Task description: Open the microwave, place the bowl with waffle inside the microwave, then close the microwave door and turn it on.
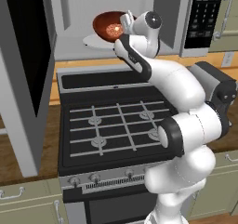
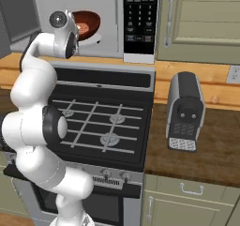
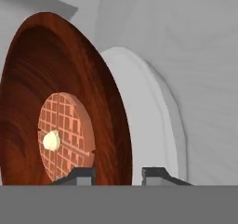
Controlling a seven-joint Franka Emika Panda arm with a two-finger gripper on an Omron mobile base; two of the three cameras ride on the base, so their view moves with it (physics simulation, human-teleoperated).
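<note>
So the bowl (image 1: 108, 27) with the waffle (image 1: 113, 30) in it is inside the microwave (image 1: 74, 44), over the white turntable (image 1: 95, 42), and the gripper (image 3: 118, 173) has its two fingers pinching the bowl's near rim, one on each side. The bowl looks tilted toward the arm in the left base view, so I can't say it's sitting flat on the plate yet. Biggest worry, I'd guess: if the fingers let go while it's tipped, it drops, rocks, and the waffle slides out or the bowl ends up half off the turntable. Pulling the hand back could also drag the rim along. And the door (image 1: 23, 79) is swung wide open on the left, so the arm needs to clear the opening before going for it, or it clips the bowl on its way out. The keypad (image 2: 140, 14) on the right comes last anyway.
</note>
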